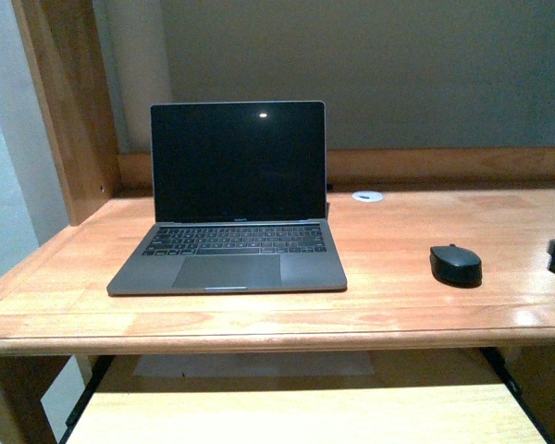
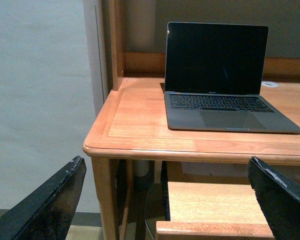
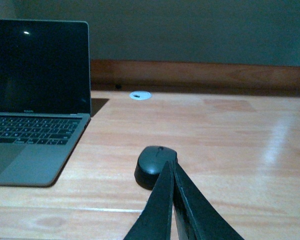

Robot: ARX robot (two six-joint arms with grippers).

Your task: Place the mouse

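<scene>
Right wrist view: the mouse [image 3: 155, 167] is seen on the desk [image 3: 230, 145] just beyond the right gripper [image 3: 172, 172], whose fingers are pressed together, empty. The left gripper [image 2: 165, 200] is spread wide; its fingertips [image 2: 70, 175] are in view.

An open laptop [image 1: 233, 208] (screen dark) sits on the wooden desk [image 1: 425, 305], white grommet [image 1: 367, 196] behind.
</scene>
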